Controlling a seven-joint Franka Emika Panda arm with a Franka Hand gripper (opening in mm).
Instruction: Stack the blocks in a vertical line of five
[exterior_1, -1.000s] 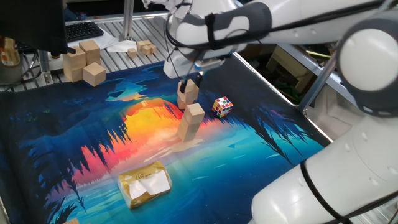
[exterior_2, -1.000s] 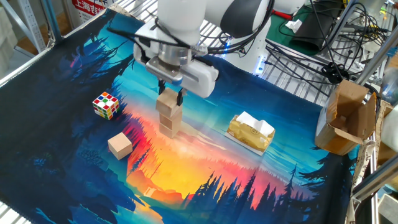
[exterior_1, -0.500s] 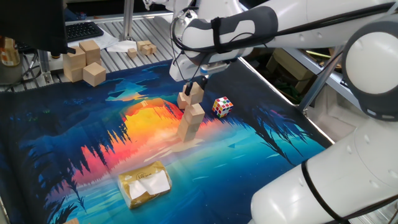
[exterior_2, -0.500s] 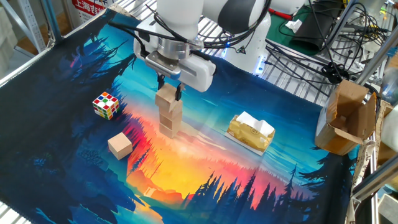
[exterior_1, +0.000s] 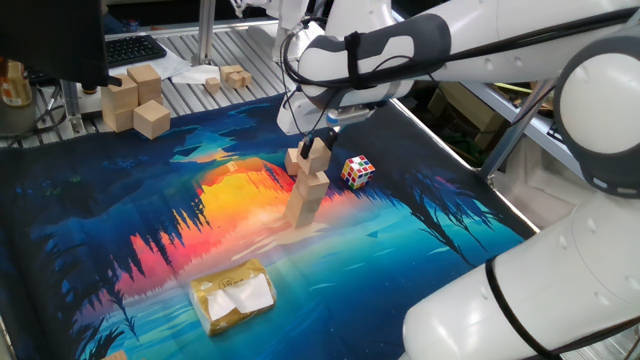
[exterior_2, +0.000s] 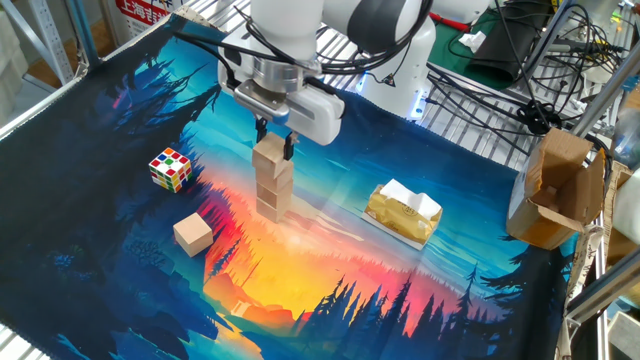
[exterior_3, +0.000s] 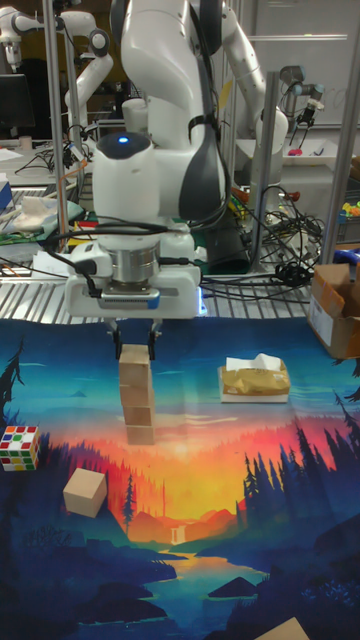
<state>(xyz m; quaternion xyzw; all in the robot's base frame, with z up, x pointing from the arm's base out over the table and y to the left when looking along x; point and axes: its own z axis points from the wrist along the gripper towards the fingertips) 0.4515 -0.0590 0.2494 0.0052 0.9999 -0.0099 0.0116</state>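
The gripper (exterior_2: 273, 143) is clasping the top block (exterior_2: 270, 156) on the stack (exterior_3: 136, 405); letting go looks next.

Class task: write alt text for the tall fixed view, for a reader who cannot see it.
A white robot arm's end effector holds the top block of a four-block stack on a colourful mat. A loose block and a puzzle cube lie to the left, and a gold packet to the right.
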